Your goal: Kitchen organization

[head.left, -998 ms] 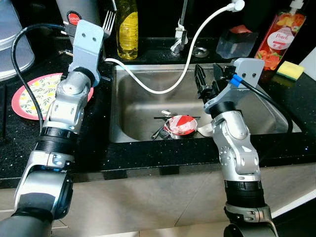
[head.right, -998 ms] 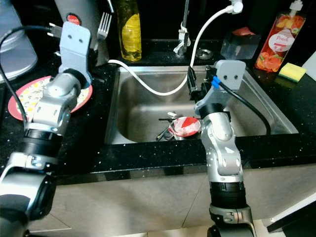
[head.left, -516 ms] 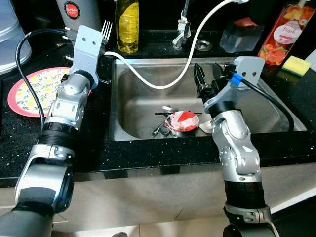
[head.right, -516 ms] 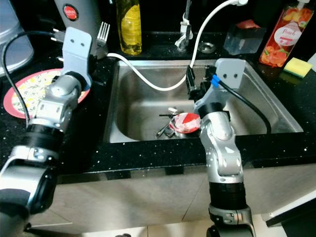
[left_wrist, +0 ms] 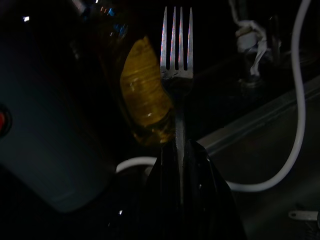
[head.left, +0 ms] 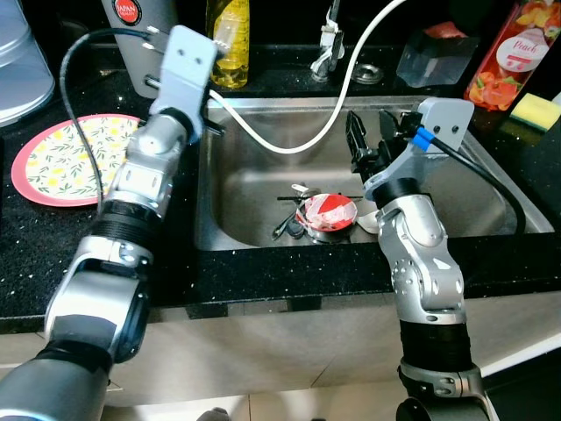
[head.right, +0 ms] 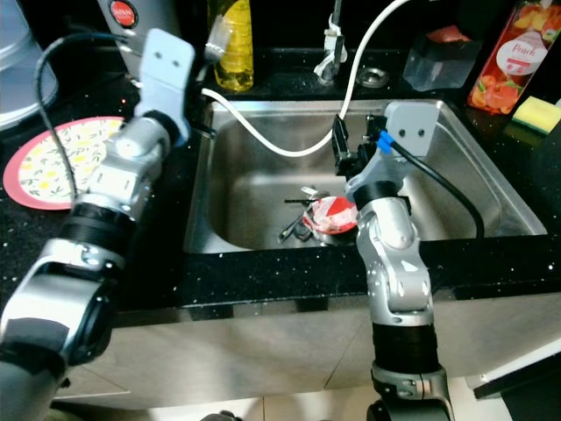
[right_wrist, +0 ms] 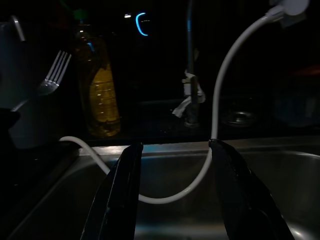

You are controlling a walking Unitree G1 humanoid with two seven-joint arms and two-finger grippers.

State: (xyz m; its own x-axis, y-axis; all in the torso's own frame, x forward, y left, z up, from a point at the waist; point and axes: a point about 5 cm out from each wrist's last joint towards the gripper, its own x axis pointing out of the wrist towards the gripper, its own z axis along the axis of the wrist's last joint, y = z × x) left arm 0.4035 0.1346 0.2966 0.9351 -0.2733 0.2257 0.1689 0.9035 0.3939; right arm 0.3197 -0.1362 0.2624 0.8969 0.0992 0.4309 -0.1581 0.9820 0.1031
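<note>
My left gripper (left_wrist: 180, 150) is shut on the handle of a silver fork (left_wrist: 176, 50), which it holds tines up. The fork (head.left: 222, 37) hangs above the counter at the sink's back left corner, in front of a yellow soap bottle (head.left: 230, 57). My right gripper (head.left: 370, 145) stands open above the right half of the steel sink (head.left: 237, 175), with nothing between its fingers (right_wrist: 120, 200). In the sink lie a red and white bowl (head.left: 326, 211) and several dark utensils (head.left: 285, 230).
A white hose (head.left: 289, 145) loops from the counter into the sink. A flowered pink plate (head.left: 66, 158) lies on the black counter at the left. Behind stand a grey appliance (head.left: 131, 17), a faucet (head.left: 329, 44), a clear container (head.left: 436, 57), a red bottle (head.left: 500, 66) and a yellow sponge (head.left: 536, 110).
My left arm has carried the fork to the right, from near the grey appliance to in front of the yellow bottle. The right arm has stayed in place.
</note>
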